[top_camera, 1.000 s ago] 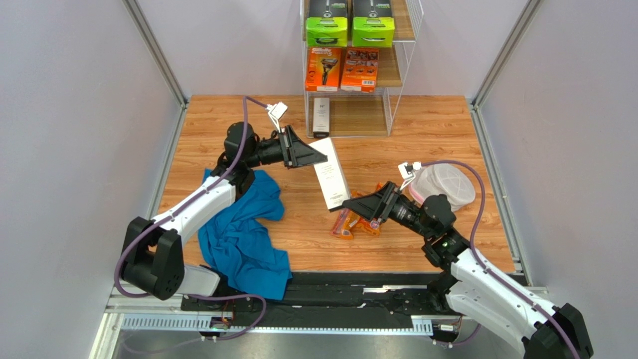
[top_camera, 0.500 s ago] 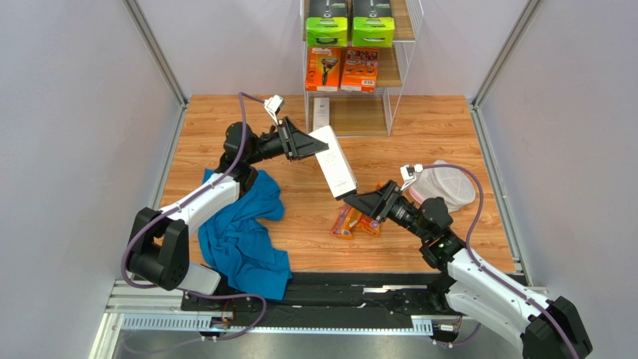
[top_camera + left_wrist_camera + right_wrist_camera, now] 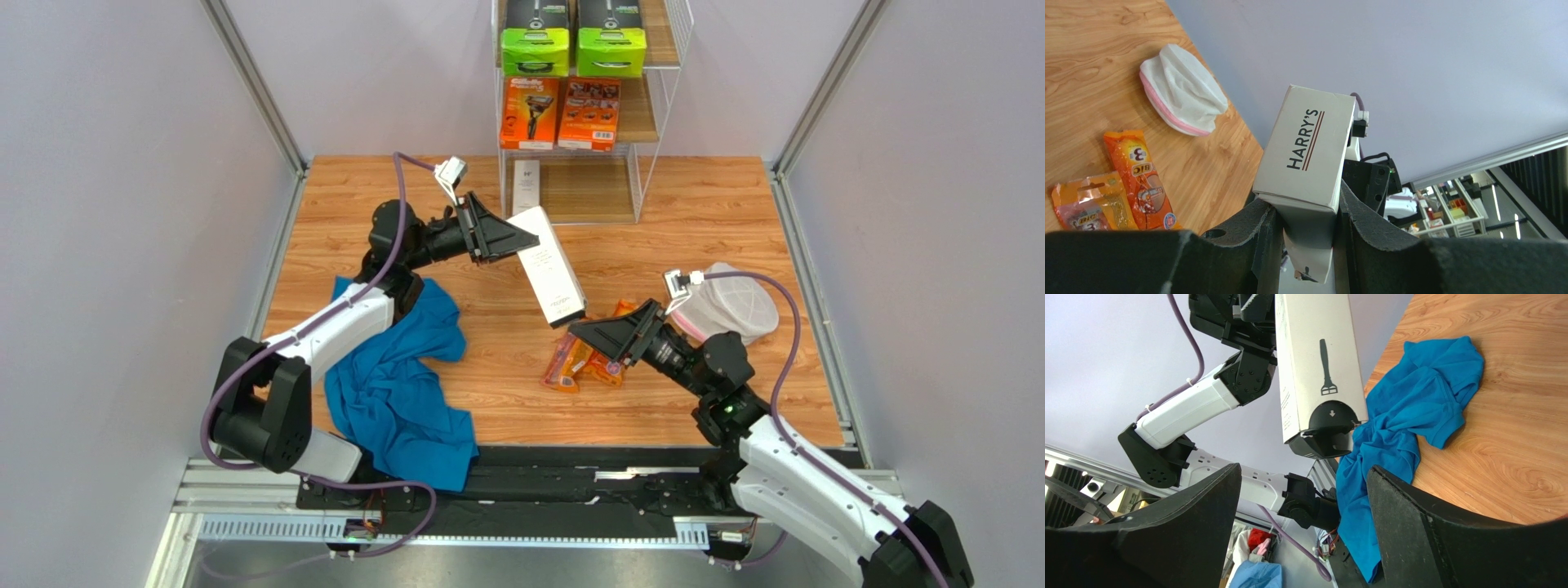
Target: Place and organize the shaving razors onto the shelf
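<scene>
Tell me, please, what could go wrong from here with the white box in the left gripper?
The left gripper clamps the white box at one end only; it might pivot or slip down near the orange blister packs. The open right gripper sits close to the box's free end; a bump could knock it askew.

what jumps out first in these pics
A slim white cardboard box hangs tilted in mid-air over the wooden table, clamped at one end by the left gripper, with the open right gripper at its other end. Behind, the white wire shelf holds lime-green boxes and orange packs; a crumpled blue cloth lies at the near left.
</scene>
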